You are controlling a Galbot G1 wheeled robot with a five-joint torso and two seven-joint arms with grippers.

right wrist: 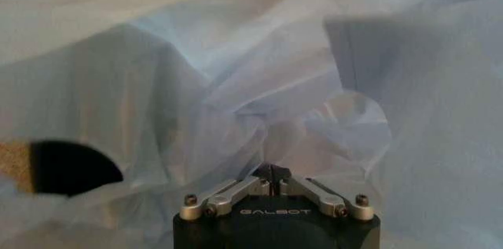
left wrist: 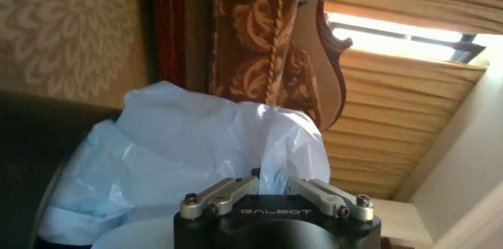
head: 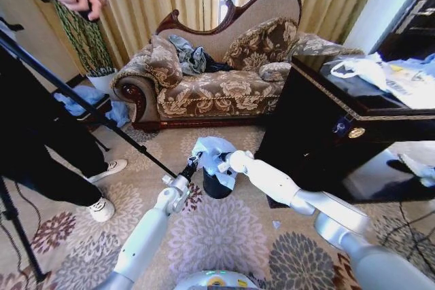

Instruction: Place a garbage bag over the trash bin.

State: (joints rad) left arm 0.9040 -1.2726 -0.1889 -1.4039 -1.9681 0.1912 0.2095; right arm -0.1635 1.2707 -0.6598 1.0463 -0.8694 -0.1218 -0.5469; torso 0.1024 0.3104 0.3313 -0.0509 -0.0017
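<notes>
Both tools are pinching the garbage bag point(head: 212, 151) from opposite sides: my left tool point(head: 191, 166) has its fingers pressed together on a fold at the bag's left side, and my right tool point(head: 222, 165) is clamped the same way on the film at its right side, as each wrist view confirms. The bag sits bunched on top of the trash bin point(head: 216, 185), which stands on the patterned carpet point(head: 224, 236) between the sofa point(head: 211, 86) and the dark wooden table point(head: 340, 134), close to the table's near-left corner.

I judge the step in hand to be spreading the bag's mouth and drawing it down around the rim. To do it well I want both pinches kept firm, pulled apart evenly and lowered together, since the thin film could tear or slip.

Around me, a person stands at the carpet's left edge beside a tripod point(head: 75, 100), whose leg slants down close to my left arm; that is what I must not sweep into. White bags and papers point(head: 387, 76) lie on the table, well clear.
</notes>
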